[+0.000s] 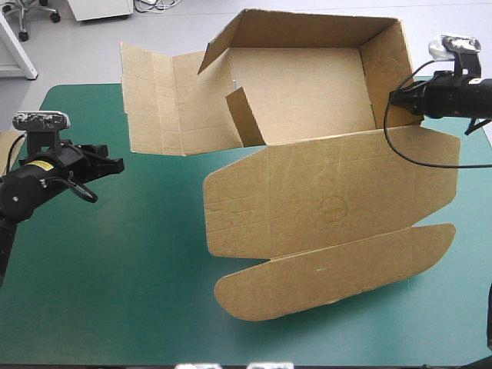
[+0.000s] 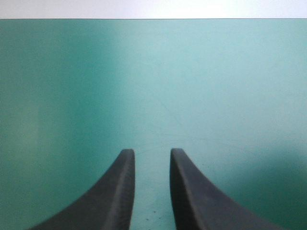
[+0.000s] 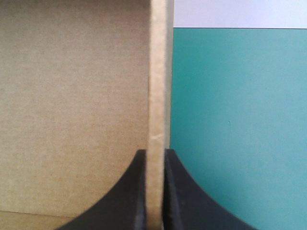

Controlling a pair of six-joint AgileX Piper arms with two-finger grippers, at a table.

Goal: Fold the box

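Teal-green table (image 1: 138, 292) beneath my two arms: the brown box (image 1: 330, 207) sits toward the far right, its walls raised at the back and its lid lying flat toward the near edge. My right end effector (image 3: 154, 160) pinches the right wall's edge. My left end effector (image 2: 152, 160) hovers spread over bare table, close to the box's left flap.

Your brown cardboard box (image 1: 330, 192) sits on the right half of the teal-green tabletop (image 1: 138, 269). Its walls are raised toward the far edge, its lid lies flat toward the near edge, and one flat panel spreads to its left. Your right end effector (image 1: 393, 98) is at the box's right wall, the wall between its black fingers (image 3: 187, 196). Your left end effector (image 1: 115, 164) is near the left edge, close to the box's left panel.
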